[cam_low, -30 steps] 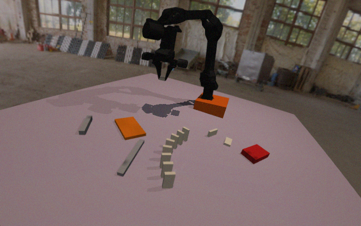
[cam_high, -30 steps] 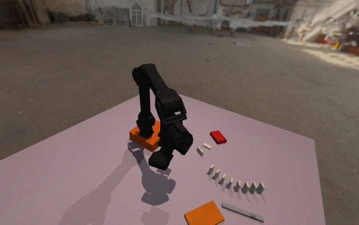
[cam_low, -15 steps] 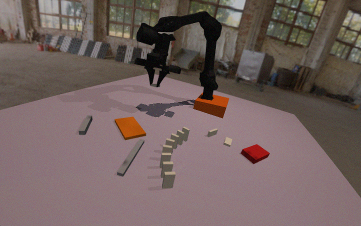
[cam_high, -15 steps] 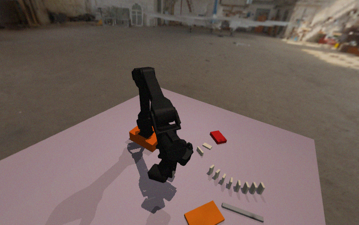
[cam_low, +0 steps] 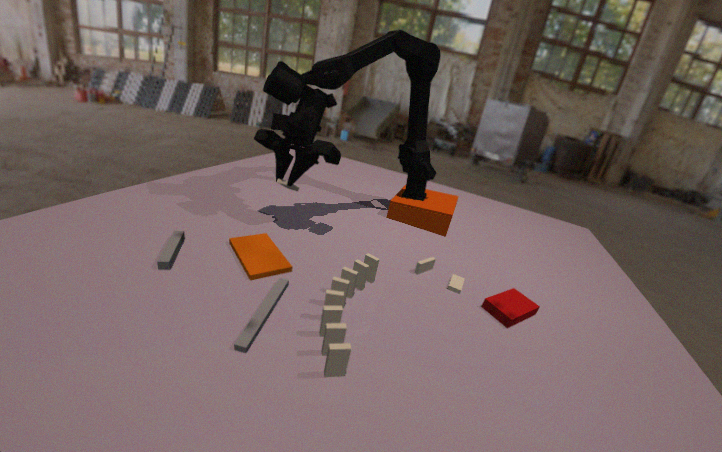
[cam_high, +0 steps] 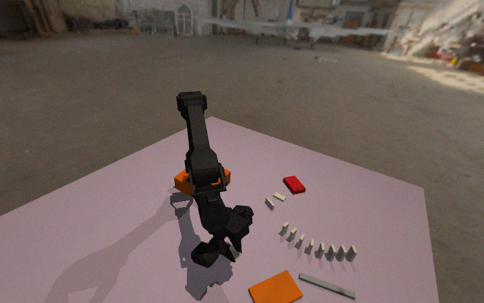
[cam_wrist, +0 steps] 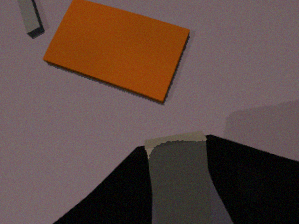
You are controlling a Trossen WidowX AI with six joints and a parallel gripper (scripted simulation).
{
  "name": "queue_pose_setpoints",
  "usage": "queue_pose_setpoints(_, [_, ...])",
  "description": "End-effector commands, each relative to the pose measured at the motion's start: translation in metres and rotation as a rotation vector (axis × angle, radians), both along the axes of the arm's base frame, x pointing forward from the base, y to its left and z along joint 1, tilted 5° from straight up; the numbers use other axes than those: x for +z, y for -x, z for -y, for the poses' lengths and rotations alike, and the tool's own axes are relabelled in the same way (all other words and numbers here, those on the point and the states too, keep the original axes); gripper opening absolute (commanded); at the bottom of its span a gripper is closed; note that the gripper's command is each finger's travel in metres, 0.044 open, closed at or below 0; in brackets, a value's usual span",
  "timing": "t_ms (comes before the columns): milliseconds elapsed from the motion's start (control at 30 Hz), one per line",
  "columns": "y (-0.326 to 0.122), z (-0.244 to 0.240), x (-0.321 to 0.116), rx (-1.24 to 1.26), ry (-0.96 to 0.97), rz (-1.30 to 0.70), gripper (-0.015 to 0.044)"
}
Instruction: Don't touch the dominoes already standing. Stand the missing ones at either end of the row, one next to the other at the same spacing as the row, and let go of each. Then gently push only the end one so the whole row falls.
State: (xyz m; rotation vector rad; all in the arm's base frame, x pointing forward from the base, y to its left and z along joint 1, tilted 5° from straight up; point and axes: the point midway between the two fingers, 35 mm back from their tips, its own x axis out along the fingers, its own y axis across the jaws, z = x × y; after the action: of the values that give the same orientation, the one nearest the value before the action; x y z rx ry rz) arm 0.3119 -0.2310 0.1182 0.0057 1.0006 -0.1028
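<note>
Exterior view: the hand (cam_high: 236,256) (cam_low: 283,182) (cam_wrist: 174,150) grips a domino (cam_high: 238,255) (cam_low: 288,185) (cam_wrist: 179,180) above the table (cam_high: 143,228) (cam_low: 133,319) (cam_wrist: 65,123).

The arm (cam_high: 200,132) (cam_low: 419,101) looks like matt black plastic, the orange slab (cam_high: 275,288) (cam_low: 260,255) (cam_wrist: 117,49) smooth and matt; the dominoes (cam_high: 331,253) (cam_low: 337,360) look smooth, with a dull, chalky finish; the long grey bar (cam_high: 326,285) (cam_low: 262,314) looks smooth and dull, its material unclear, and the red block (cam_high: 294,184) (cam_low: 510,306) has a smooth surface
</note>
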Motion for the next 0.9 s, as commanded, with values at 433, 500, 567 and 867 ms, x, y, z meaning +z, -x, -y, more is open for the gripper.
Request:
queue_pose_setpoints(433, [-0.013, 0.028, -0.009, -0.058, -0.048, 0.347, 0.0107])
queue_pose_setpoints(500, [-0.013, 0.030, -0.009, -0.057, -0.051, 0.387, 0.0107])
queue_pose_setpoints(567, [-0.012, 0.032, -0.009, -0.054, -0.053, 0.426, 0.0107])
queue_pose_setpoints(867, [-0.006, 0.036, -0.006, -0.027, -0.058, 0.589, 0.0107])
